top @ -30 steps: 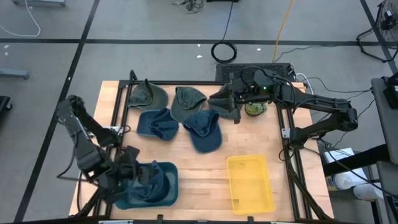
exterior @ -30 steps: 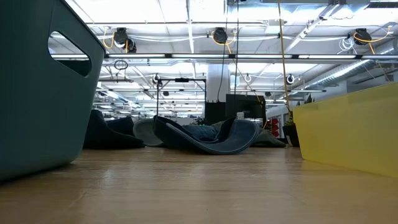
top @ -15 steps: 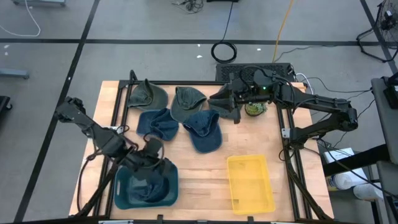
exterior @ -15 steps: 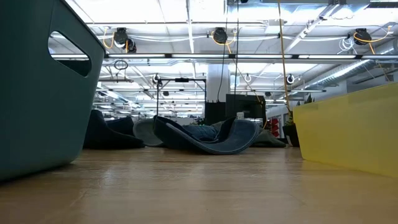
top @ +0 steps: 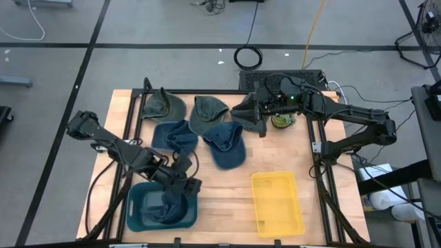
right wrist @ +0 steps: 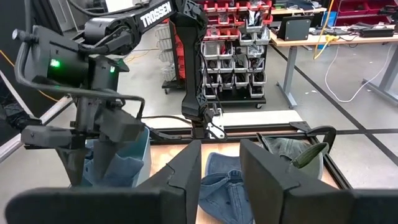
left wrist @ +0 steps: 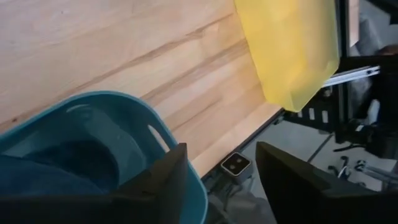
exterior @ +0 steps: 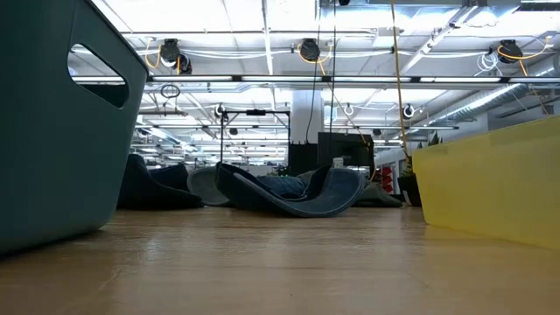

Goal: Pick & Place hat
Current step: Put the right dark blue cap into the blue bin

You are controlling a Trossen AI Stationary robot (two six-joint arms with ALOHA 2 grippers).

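Bright, even light falls from ceiling strip lamps (exterior: 289, 79) overhead, so shadows under me stay soft. My desk (exterior: 280, 262) blurs close to the low camera, and the teal bin (exterior: 52, 122) there looms soft-edged. My left fingers (left wrist: 161, 180) show dark, out of focus. The yellow tray (left wrist: 289, 50) glows faintly.

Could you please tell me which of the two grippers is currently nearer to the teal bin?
Left. The left gripper hangs at the teal bin's upper right rim, empty. The right gripper waits across the table, by the far edge near the green hats.
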